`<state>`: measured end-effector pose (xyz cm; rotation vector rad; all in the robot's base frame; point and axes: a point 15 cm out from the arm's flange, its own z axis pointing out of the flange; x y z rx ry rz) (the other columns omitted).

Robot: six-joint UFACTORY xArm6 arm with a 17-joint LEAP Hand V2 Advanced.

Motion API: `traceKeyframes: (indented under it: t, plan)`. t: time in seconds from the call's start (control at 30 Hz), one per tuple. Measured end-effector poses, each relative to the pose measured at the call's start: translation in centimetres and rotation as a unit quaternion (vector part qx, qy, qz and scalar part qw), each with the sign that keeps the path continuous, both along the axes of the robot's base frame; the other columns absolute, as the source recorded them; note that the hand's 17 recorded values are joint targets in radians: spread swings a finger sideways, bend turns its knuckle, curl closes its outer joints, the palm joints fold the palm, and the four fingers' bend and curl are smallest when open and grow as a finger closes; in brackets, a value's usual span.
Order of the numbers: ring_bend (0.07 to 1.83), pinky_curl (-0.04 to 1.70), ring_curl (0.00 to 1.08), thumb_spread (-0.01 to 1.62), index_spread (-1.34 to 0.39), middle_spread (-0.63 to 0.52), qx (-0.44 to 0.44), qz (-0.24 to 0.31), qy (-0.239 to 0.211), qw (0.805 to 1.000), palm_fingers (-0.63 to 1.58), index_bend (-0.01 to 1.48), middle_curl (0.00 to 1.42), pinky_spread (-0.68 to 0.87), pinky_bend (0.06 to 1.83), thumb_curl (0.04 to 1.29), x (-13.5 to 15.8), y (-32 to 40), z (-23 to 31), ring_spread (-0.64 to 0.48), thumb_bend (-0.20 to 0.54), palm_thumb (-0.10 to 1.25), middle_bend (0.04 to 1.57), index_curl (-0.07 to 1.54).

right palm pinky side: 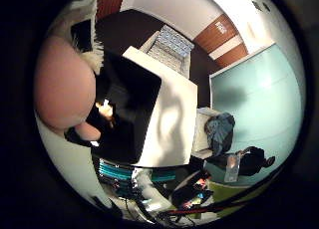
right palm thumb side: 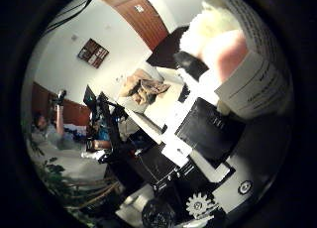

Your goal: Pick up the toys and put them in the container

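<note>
A pink plush toy with white fur fills one side of the little finger side view, very close to the palm. The thumb side view shows its white fur and pink body with a printed white tag hanging from it. My right hand has white and black fingers curled against the toy and holds it up in the air. Farther off, a brown cloth lies on a light armchair.
The room lies behind: a teal wall, wooden doors, a white chair with a blue cloth on it, and a patterned grey block on the dark floor. Black stands and equipment are beside the light armchair.
</note>
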<state>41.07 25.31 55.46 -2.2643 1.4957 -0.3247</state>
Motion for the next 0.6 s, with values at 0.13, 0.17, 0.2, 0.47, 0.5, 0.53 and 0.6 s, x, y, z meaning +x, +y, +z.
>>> traceKeyframes:
  t: [0.13, 0.17, 0.2, 0.47, 0.5, 0.53, 0.6]
  plan:
    - [1.29, 0.81, 0.63, 1.14, -0.46, -0.20, -0.006, -0.004, 0.007, 1.000, 0.45, 0.10, 0.56, -0.53, 1.09, 0.44, 0.2, -0.6, -0.5, -0.31, -0.034, 0.57, 0.75, 0.56]
    - [1.24, 0.80, 0.61, 1.13, -0.47, -0.19, -0.007, -0.006, 0.008, 1.000, 0.37, 0.12, 0.53, -0.51, 1.09, 0.42, 0.3, -0.8, -0.6, -0.30, -0.032, 0.55, 0.70, 0.53]
    - [1.18, 0.79, 0.58, 1.13, -0.47, -0.18, -0.007, -0.010, 0.009, 1.000, 0.31, 0.17, 0.52, -0.47, 1.07, 0.41, 0.4, -1.1, -0.7, -0.28, -0.027, 0.55, 0.67, 0.50]
    - [0.85, 0.69, 0.42, 1.11, -0.46, -0.08, -0.022, -0.019, 0.030, 0.999, 0.13, 0.20, 0.42, 0.13, 0.81, 0.35, 0.7, -2.3, -2.6, -0.03, -0.025, 0.52, 0.49, 0.42]
    - [0.81, 0.67, 0.39, 1.11, -0.46, -0.06, -0.024, -0.019, 0.033, 0.999, 0.11, 0.20, 0.40, 0.21, 0.79, 0.35, 0.5, -2.4, -2.7, 0.00, -0.024, 0.52, 0.46, 0.42]
    - [0.78, 0.64, 0.37, 1.11, -0.45, -0.05, -0.025, -0.020, 0.035, 0.999, 0.12, 0.20, 0.39, 0.27, 0.77, 0.34, 0.4, -2.5, -2.7, 0.03, -0.023, 0.52, 0.44, 0.41]
    - [0.74, 0.60, 0.35, 1.11, -0.45, -0.05, -0.027, -0.021, 0.039, 0.999, 0.14, 0.19, 0.38, 0.36, 0.74, 0.34, 0.0, -2.9, -2.6, 0.06, -0.023, 0.52, 0.41, 0.39]
